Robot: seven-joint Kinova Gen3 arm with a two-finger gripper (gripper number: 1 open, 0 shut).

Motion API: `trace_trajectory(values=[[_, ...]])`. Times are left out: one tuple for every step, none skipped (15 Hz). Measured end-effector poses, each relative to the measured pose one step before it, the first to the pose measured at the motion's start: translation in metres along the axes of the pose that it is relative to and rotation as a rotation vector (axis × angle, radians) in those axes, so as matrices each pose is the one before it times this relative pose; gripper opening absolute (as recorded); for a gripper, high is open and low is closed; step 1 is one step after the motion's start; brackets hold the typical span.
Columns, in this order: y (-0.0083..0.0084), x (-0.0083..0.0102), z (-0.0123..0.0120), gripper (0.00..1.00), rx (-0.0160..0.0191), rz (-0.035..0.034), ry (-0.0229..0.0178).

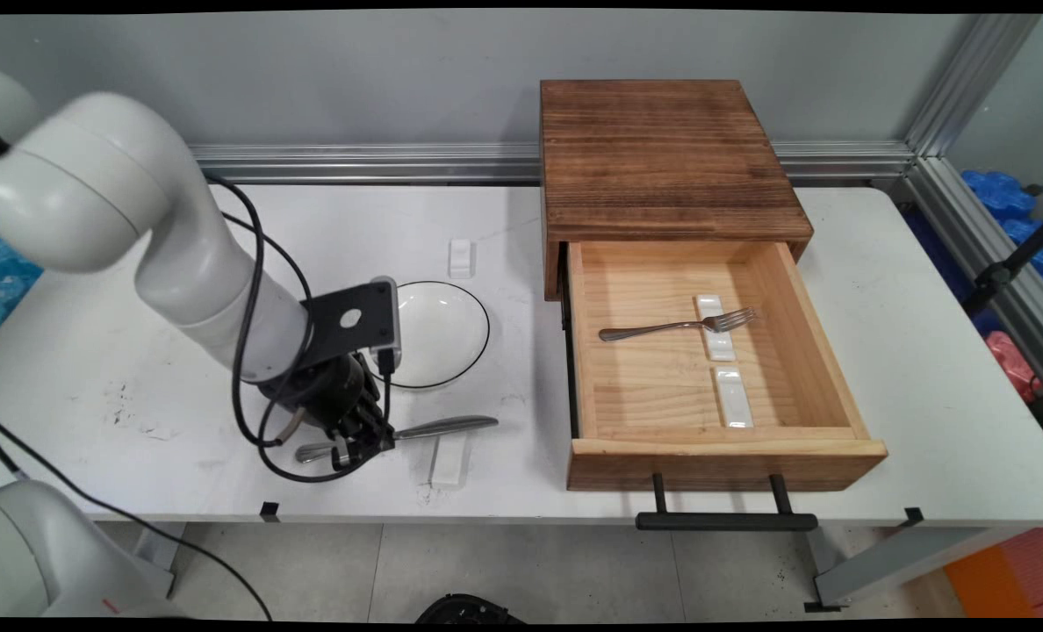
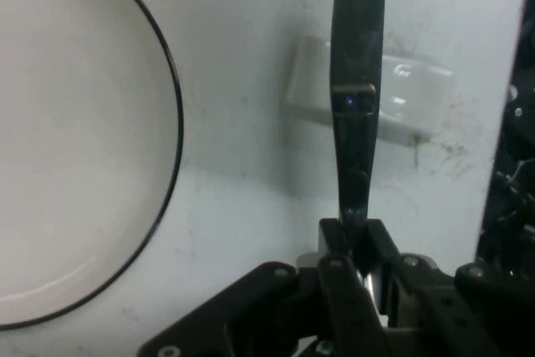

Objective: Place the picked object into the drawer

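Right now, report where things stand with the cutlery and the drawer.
Done: the silver fork lies in the open wooden drawer, tines on a white ceramic rest. In hand: the black gripper is shut on the silver knife, which is held above another white rest. Left: the drawer's second rest is bare.

Silver knife (image 1: 438,427) is held up, blade above white rest (image 1: 449,460).

knife (image 1: 434,428) held above rest (image 1: 449,460) | plate (image 1: 438,333) behind | fork (image 1: 675,326) in drawer (image 1: 824,369), seemingly
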Motion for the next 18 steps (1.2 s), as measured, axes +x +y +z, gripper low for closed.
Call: trace_trajectory(values=[[0.0018, 0.00299, -0.00936, 0.0, 0.00072, 0.0006, 0.00034], [0.00179, 0.00314, -0.0089, 0.0, 0.00042, 0.00091, 0.00214], [0.0022, 0.00357, -0.01083, 0.0, 0.00053, 0.00087, -0.00065], [0.00175, 0.00383, -0.01163, 0.0, 0.00236, 0.00099, -0.00039], [0.00115, 0.00356, -0.00986, 0.0, 0.00169, -0.00037, 0.00059], [0.00073, 0.00236, -0.00639, 0.0, 0.00149, 0.00036, -0.00037], [0.00069, 0.00387, -0.00967, 0.0, 0.00228, -0.00066, 0.00075], [0.00044, 0.00403, -0.00952, 0.0, 0.00238, -0.00039, 0.00101], [0.00015, 0.00264, -0.00609, 0.0, 0.00147, -0.00046, 0.00079], [-0.00006, 0.00519, -0.01048, 0.0, 0.00245, -0.00161, 0.00291], [-0.00043, 0.00477, -0.00834, 0.0, 0.00216, -0.00083, 0.00364], [-0.00096, 0.00633, -0.0091, 0.0, 0.00252, -0.00095, 0.00648], [-0.00069, 0.00394, -0.00471, 0.0, 0.00135, -0.00096, 0.00455], [-0.00128, 0.00646, -0.00759, 0.0, 0.00238, -0.0014, 0.00748], [-0.0012, 0.00604, -0.00586, 0.0, 0.00163, -0.00089, 0.00748], [-0.00115, 0.00602, -0.0053, 0.0, 0.00149, -0.00185, 0.00764], [-0.00135, 0.0078, -0.00521, 0.0, 0.00193, -0.00195, 0.01035], [-0.00141, 0.0088, -0.00419, 0.0, 0.00149, -0.00357, 0.0141]])
